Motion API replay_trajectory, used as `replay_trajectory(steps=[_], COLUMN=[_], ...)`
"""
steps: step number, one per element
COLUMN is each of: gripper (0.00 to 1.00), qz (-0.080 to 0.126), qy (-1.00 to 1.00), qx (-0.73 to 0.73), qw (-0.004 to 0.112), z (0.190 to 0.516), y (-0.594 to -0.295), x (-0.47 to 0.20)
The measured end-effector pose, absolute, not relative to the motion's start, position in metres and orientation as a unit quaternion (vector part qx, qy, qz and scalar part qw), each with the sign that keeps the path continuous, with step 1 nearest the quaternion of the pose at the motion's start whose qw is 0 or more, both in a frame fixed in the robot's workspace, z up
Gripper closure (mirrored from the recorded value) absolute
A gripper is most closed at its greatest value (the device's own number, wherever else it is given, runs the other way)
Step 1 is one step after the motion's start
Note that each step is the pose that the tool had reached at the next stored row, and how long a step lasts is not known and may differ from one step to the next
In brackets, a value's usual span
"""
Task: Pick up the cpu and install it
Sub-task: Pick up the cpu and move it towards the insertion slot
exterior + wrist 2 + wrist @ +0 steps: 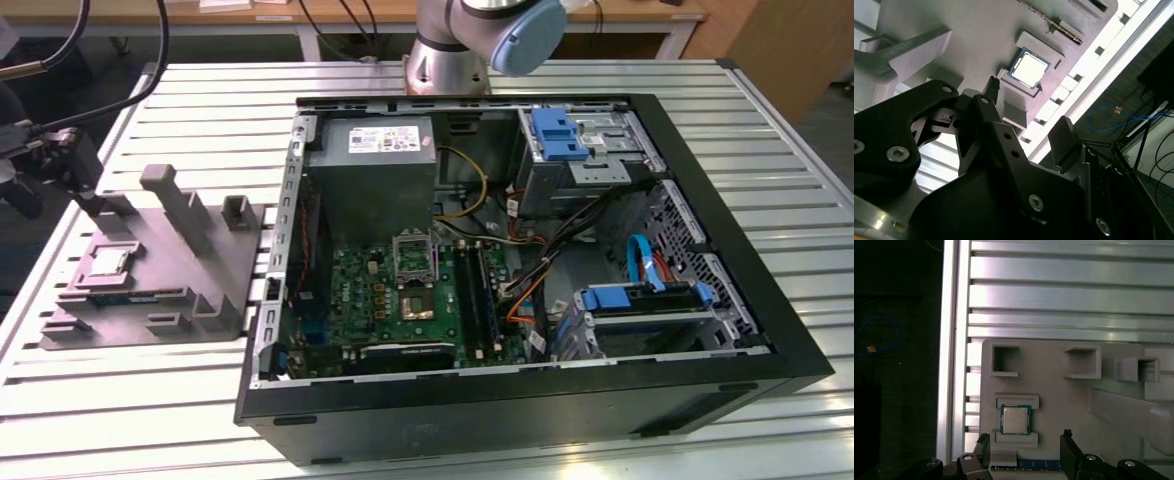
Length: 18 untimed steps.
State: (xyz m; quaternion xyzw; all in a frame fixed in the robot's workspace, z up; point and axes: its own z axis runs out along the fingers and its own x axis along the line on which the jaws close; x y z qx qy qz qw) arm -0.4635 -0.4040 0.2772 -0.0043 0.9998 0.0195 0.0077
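Note:
The cpu (1015,419) is a small square chip with a silvery top, lying flat in a recess of the grey fixture (1054,390). In the exterior view the cpu (107,262) sits at that view's left, on the fixture (174,290) beside the computer case. My gripper (1025,440) hangs above the fixture, open, with dark fingers (983,441) standing apart and nothing between them. In the second wrist view the cpu (1029,69) lies just beyond my gripper (1029,105). In the exterior view my gripper (88,203) is above and behind the chip.
An open computer case (747,330) lies on the slatted table with a green board (387,300), its silvery socket frame (414,255) and a grey power-supply box (380,150). Upright posts (180,205) rise from the fixture. A memory stick (1039,466) lies next to the chip's recess.

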Motion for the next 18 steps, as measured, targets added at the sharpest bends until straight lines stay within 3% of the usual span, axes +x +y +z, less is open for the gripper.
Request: replay_trajectory(steps=[18], gripper=[0.34], qz=[0.020], qy=[1.000], qx=[-0.004], qw=[0.008], z=[0.2714], y=[-0.4051], x=[-0.4635])
